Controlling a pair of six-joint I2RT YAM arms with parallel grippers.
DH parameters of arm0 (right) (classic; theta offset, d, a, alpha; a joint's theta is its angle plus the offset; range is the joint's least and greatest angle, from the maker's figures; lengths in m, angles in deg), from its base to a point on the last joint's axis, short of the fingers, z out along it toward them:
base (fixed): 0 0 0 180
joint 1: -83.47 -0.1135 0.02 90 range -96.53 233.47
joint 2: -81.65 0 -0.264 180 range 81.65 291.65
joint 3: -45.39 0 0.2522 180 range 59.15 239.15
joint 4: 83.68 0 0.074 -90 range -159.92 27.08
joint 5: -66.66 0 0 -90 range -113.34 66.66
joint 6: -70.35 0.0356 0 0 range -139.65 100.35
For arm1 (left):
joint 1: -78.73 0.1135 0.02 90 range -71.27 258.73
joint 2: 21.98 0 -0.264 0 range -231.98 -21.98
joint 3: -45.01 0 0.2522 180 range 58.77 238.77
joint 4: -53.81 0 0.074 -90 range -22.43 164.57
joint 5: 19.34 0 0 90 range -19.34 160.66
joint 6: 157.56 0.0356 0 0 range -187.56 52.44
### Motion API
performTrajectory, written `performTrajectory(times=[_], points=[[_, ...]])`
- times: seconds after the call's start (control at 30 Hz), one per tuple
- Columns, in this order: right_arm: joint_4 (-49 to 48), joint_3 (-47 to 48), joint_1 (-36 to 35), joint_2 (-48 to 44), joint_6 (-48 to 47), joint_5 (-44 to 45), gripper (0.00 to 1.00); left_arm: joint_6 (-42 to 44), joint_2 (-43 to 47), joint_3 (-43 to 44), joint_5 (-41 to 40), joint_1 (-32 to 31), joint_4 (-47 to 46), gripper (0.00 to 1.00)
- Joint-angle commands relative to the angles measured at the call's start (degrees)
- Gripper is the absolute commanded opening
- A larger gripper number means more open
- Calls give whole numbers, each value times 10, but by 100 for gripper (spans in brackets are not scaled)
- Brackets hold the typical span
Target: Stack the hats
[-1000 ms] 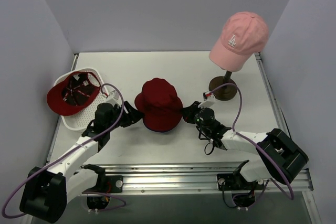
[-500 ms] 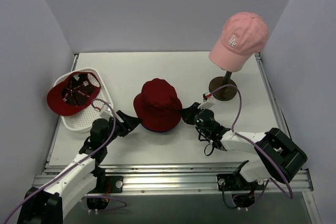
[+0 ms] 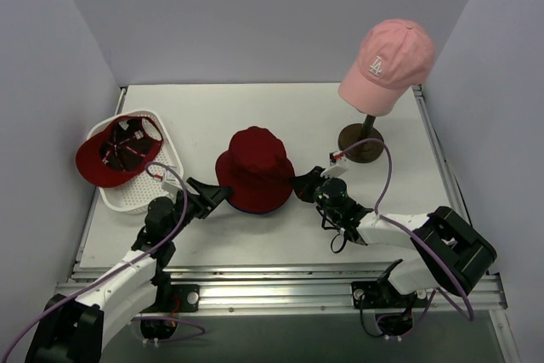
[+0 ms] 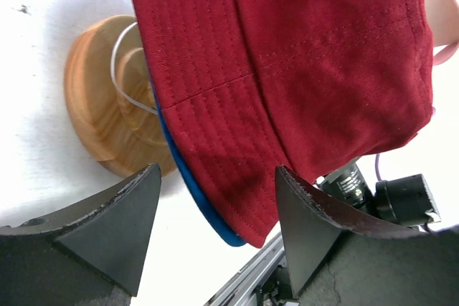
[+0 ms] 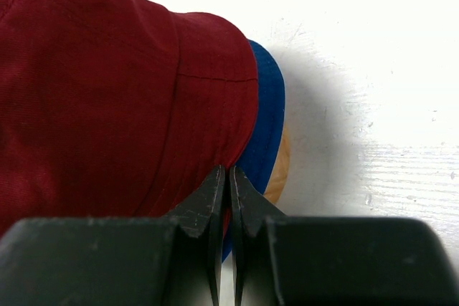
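A dark red bucket hat (image 3: 253,167) sits over a blue bucket hat on a wooden stand at the table's middle. In the left wrist view the blue brim (image 4: 204,209) peeks out under the red one (image 4: 301,69), with the stand (image 4: 97,116) behind. My left gripper (image 3: 212,193) is open just off the hat's left brim, holding nothing (image 4: 216,168). My right gripper (image 3: 299,182) is shut, pinching the red brim's right edge (image 5: 229,170) above the blue brim (image 5: 269,127). A pink LA cap (image 3: 387,61) rests on a tall stand. A red cap (image 3: 115,152) lies upside down in the basket.
The white mesh basket (image 3: 136,195) stands at the left edge, close to my left arm. The pink cap's dark wooden stand (image 3: 360,144) is at the back right, just beyond my right gripper. Grey walls enclose the table on three sides.
My left gripper has stayed by the dark red hat's left brim and opened wider. The right gripper stayed shut at the right brim.
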Motion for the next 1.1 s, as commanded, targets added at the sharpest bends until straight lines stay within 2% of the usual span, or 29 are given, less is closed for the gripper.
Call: performTrajectory(times=[0.0,0.13,0.23,0.27,0.33,0.47,0.5,0.53,0.8,0.93,1.07], points=[[-40,-4,-7,8,14,8,0,-18,-16,-4,5,-8,-81,72],[-52,-1,-11,21,19,9,0,-20,-25,-3,-11,-12,-81,68],[-63,-4,-11,32,21,7,0,-20,-32,-7,-28,-15,-82,56],[-67,-5,-11,38,21,5,0,-18,-35,-7,-31,-15,-83,50],[-71,-5,-11,41,21,4,0,-17,-47,-6,-35,-15,-88,45],[-76,-6,-11,45,21,6,0,-10,-77,4,-37,-15,-93,22],[-77,-8,-11,45,22,6,0,-8,-92,8,-38,-16,-93,9],[-78,-9,-11,45,23,7,0,-4,-99,11,-39,-16,-92,3],[-72,-14,-3,53,15,20,0,14,-192,18,-62,-17,-104,2],[-77,-18,2,62,13,18,0,15,-214,19,-58,-17,-124,2],[-63,-18,5,61,7,31,0,20,-200,25,-64,-16,-104,3]])
